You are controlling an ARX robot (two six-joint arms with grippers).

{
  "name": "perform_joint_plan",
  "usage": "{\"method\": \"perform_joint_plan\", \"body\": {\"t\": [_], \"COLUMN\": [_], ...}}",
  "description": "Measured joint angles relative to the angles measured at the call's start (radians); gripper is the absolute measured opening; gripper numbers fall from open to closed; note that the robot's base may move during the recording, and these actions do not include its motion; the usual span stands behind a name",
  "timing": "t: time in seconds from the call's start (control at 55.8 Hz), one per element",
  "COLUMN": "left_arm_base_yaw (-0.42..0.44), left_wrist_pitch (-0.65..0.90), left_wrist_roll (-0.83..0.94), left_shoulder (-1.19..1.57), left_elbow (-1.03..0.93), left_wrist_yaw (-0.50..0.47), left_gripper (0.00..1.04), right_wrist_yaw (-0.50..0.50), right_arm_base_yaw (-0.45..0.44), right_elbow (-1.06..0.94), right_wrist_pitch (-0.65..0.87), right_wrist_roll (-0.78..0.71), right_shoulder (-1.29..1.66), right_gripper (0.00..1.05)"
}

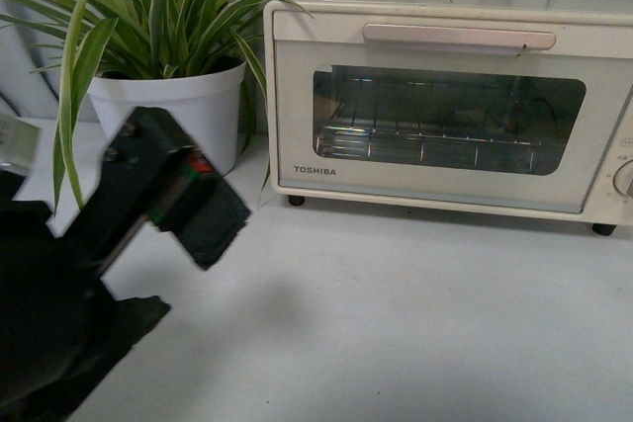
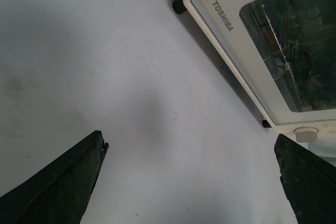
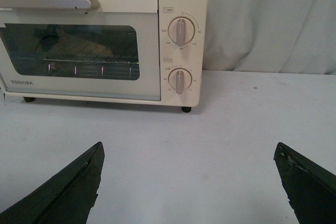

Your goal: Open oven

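Note:
The cream-white TOSHIBA oven (image 1: 445,106) stands at the back right of the white table, its glass door shut, the long bar handle (image 1: 457,38) along the door's top. It also shows in the left wrist view (image 2: 252,40) and the right wrist view (image 3: 105,45). My left gripper (image 2: 191,145) is open and empty, over bare table in front of the oven's lower left corner; its arm (image 1: 148,205) shows at the front left. My right gripper (image 3: 189,153) is open and empty, facing the oven's knob side from some way off.
A potted spider plant in a white pot (image 1: 173,111) stands left of the oven, close to my left arm. Two dials (image 3: 180,31) sit on the oven's right panel. A pale curtain (image 3: 273,19) hangs behind the table.

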Motion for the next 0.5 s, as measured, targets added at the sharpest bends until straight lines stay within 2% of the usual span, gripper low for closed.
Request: {"method": "perform_joint_plan", "body": {"t": [0.502], "left_arm_base_yaw": [-0.080], "left_wrist_pitch": [0.006], "left_wrist_roll": [-0.083], "left_shoulder": [0.297], "left_elbow": [0.249], "left_wrist_yaw": [0.026], "left_gripper": [0.98], "right_wrist_yaw": [0.000], "right_arm_base_yaw": [0.000], "right_elbow": [0.000], "right_wrist_pitch": [0.000], "right_wrist_roll": [0.000], "right_shoulder": [0.000], "right_gripper": [0.95]}}
